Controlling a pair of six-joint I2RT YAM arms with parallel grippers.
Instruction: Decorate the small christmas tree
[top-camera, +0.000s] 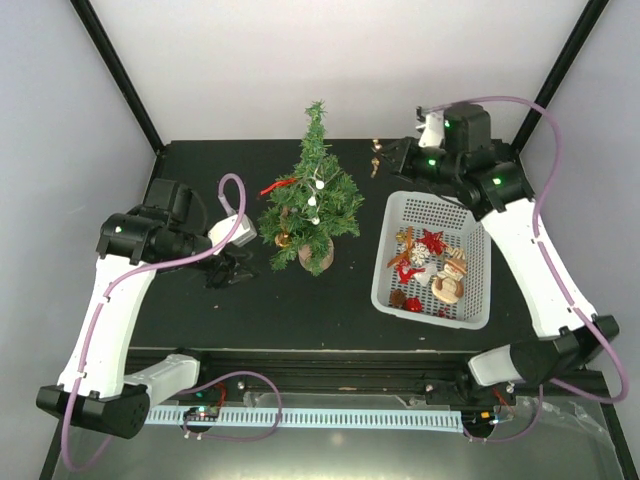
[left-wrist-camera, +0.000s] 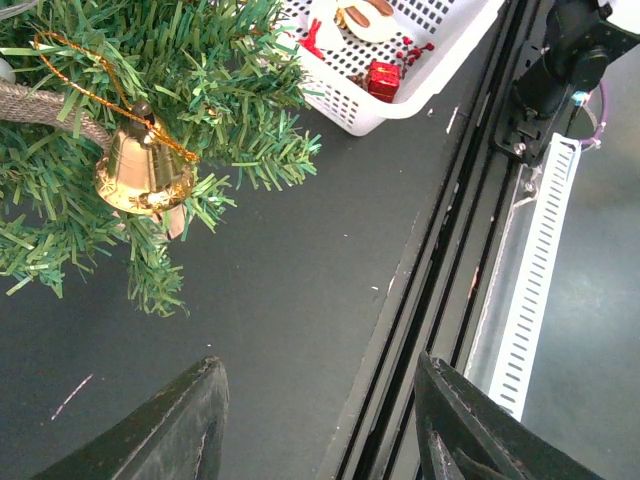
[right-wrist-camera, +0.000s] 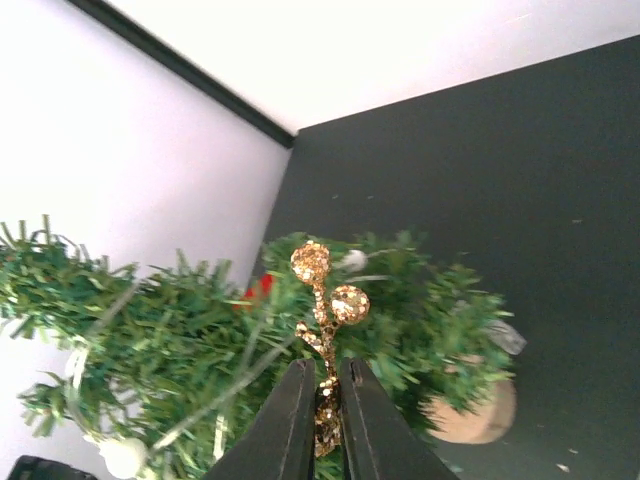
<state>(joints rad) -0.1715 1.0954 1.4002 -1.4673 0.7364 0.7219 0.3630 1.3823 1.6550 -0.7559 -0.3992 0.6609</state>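
The small christmas tree (top-camera: 312, 200) stands mid-table in a brown pot (top-camera: 316, 256), with a red piece and white baubles on it. A gold bell (left-wrist-camera: 140, 170) hangs from a lower branch on a gold cord. Behind the tree's right side, my right gripper (right-wrist-camera: 325, 375) is shut on the stem of a gold glitter berry sprig (right-wrist-camera: 327, 290); the sprig (top-camera: 376, 158) is held in the air, apart from the tree (right-wrist-camera: 180, 340). To the left of the pot my left gripper (left-wrist-camera: 320, 400) is held high and open with nothing between its fingers (left-wrist-camera: 190, 420).
A white plastic basket (top-camera: 440, 210) to the right of the tree holds several ornaments, among them a red star and a snowman figure. Its corner (left-wrist-camera: 440, 50) with a small red gift box (left-wrist-camera: 383, 80) shows in the left wrist view. A black rail runs along the table's near edge (left-wrist-camera: 440, 290).
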